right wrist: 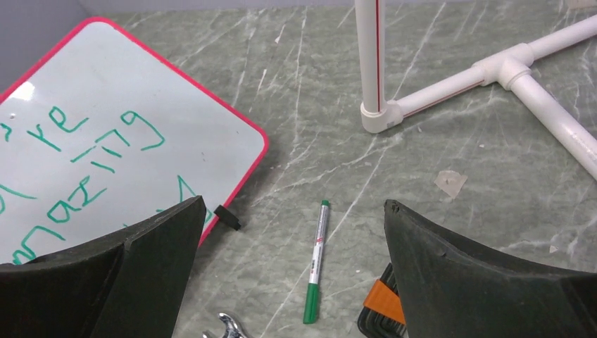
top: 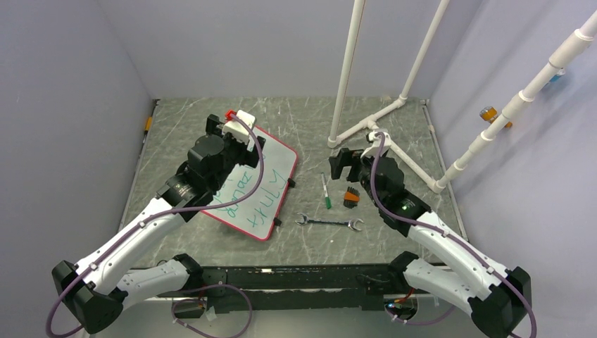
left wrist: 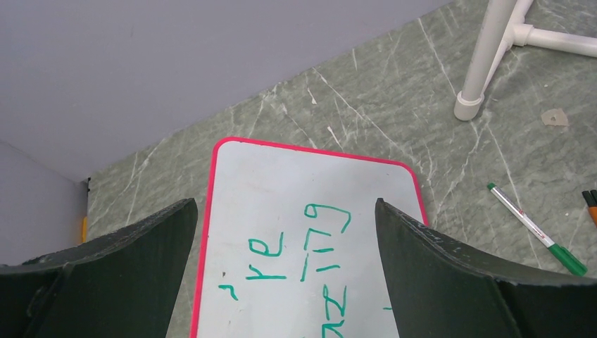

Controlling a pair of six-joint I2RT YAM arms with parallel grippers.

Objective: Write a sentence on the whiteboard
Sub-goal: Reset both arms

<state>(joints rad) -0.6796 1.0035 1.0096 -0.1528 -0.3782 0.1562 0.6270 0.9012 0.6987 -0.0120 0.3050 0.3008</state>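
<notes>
The whiteboard (top: 276,167) lies flat at the left of the table, white with a red frame and black clips. The sentence (top: 248,203) runs across it in green handwriting, partly hidden by my left arm; the left wrist view shows part of the sentence (left wrist: 304,246) on the whiteboard (left wrist: 281,186). My left gripper (left wrist: 285,202) hovers open and empty over the board's far end. My right gripper (right wrist: 294,203) hangs open and empty above a green marker (right wrist: 316,250) lying on the table just right of the whiteboard (right wrist: 105,91).
A metal wrench (top: 329,222) lies near the front, right of the board. An orange and black hex key set (top: 351,198) sits beside the marker (top: 326,191). A white PVC pipe frame (top: 380,116) stands at the back right. Grey walls enclose the table.
</notes>
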